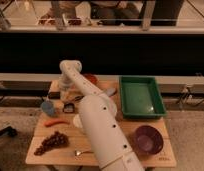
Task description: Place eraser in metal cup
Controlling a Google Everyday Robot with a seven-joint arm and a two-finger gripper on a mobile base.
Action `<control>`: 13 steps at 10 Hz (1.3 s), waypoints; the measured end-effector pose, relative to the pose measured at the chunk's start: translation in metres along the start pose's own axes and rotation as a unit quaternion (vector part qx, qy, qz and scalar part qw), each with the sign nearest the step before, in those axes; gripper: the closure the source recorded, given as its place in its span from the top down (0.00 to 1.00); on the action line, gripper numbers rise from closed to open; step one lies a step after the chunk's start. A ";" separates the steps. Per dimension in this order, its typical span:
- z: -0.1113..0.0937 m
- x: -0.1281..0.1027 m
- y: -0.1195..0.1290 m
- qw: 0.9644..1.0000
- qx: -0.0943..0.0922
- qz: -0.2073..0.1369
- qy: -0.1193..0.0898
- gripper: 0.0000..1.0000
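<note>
My arm reaches from the bottom middle up over the wooden table (pixel 40 150), bends at a white elbow and points down at the far left part. The gripper (pixel 65 94) hangs there, just beyond a black square item with a pale centre (pixel 69 107) and right of the blue cup (pixel 47 108). A dull silvery-grey shape (pixel 111 92) just right of the arm looks like the metal cup. The white cup (pixel 76 123) peeks out at the arm's left edge. I cannot make out the eraser; it may be hidden by the arm or the gripper.
A green tray (pixel 140 96) fills the table's right rear. A purple bowl (pixel 147 139) sits at front right, a reddish bowl (pixel 90 79) at the back. A red chili (pixel 56 122), grapes (pixel 51 142) and a fork (pixel 83 152) lie at front left.
</note>
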 end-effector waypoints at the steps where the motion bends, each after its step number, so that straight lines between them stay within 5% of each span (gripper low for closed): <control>1: 0.000 0.000 0.000 1.000 0.000 0.000 0.000 0.31; 5: 0.000 0.000 0.000 1.000 0.000 0.000 0.000 0.02; 11: -0.005 0.003 0.000 1.000 0.012 0.004 0.007 0.02; 13: -0.027 0.007 0.001 0.999 0.045 0.019 0.014 0.02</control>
